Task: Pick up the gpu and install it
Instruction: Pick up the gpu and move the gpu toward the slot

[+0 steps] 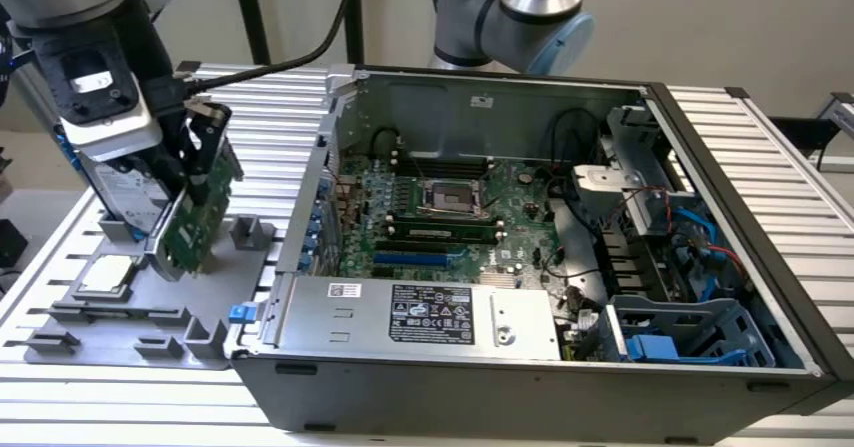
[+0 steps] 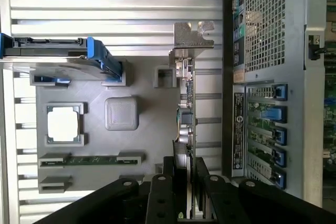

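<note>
The gpu (image 1: pixel 187 222) is a thin card with a green board face. It stands on edge and slightly tilted over the grey fixture tray (image 1: pixel 147 317), at the exterior view's left. My gripper (image 1: pixel 198 172) is shut on its upper edge. In the wrist view I see the gpu (image 2: pixel 187 103) edge-on, with its silver bracket (image 2: pixel 192 36) at the far end. The black fingers (image 2: pixel 167 182) clamp it from both sides. I cannot tell whether its lower edge still touches the tray. The open computer case (image 1: pixel 747 197) lies at the exterior view's right, with the motherboard (image 1: pixel 454 212) exposed.
On the tray (image 2: pixel 142 145) are a silver hard drive with blue rails (image 2: pixel 58 51), a square CPU chip (image 2: pixel 64 123) and a memory stick (image 2: pixel 92 159). The case's rear wall (image 2: pixel 268 77) stands close beside the card. Another robot arm (image 1: pixel 521 12) rises behind the case.
</note>
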Action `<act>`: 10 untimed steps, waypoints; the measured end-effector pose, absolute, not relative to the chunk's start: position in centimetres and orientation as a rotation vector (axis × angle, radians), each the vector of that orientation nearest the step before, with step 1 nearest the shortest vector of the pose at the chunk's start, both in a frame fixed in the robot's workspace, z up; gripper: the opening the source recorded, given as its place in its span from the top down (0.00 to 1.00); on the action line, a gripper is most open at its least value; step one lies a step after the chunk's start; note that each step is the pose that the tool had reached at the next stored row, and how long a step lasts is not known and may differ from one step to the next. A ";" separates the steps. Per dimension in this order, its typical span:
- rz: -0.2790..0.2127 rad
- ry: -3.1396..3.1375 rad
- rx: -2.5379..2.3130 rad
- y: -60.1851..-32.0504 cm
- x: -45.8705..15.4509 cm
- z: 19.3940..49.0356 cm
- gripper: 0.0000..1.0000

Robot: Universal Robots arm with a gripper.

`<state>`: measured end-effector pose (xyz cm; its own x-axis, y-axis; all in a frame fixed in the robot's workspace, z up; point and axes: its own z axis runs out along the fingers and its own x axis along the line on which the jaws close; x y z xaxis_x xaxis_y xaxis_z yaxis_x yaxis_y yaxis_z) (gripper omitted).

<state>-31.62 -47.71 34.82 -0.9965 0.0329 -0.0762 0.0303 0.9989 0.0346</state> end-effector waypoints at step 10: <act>0.052 3.068 0.038 -47.7 -30.1 39.4 0.73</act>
